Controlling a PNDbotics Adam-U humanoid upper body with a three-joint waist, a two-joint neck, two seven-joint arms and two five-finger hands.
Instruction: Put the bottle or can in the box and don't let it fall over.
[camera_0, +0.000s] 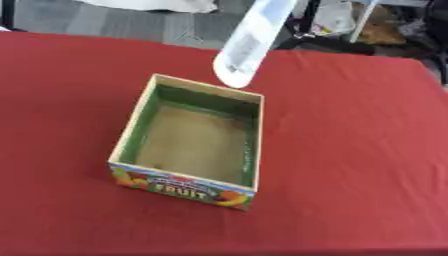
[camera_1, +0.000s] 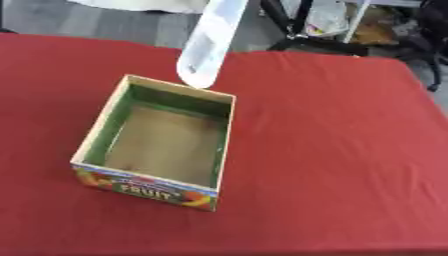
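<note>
1 table w/ a red cloth (camera_0: 350, 150). It fills most of both views, edge to edge.

1 box (camera_0: 140, 117). It is cardboard, open on top, and sits on the cloth a bit left of the middle. Inside walls are green, the floor is plain brown. The near wall has fruit pics and the word FRUIT on it. Nothing lies in the box. It sits a bit turned, w/ its far right corner toward 1 o'clock.

1 bottle (camera_0: 247, 47). It is long, white or see-thru, w/ small dark marks on its side. It is up in the air, not on the cloth. It leans: the round low end is by the far rim of the box, at about 1 o'clock from the box middle, and the top end runs off the pic toward 1 o'clock. The low end looks to be over the far wall, near the far right corner. Can't tell if it touches the rim.

0 robot hands in either view. So can't say what holds the bottle, or how wide any hand is.

Past the far table edge, at 12 to 2 o'clock, there is grey floor and some dark legs and clutter, too blurry to name.
</note>
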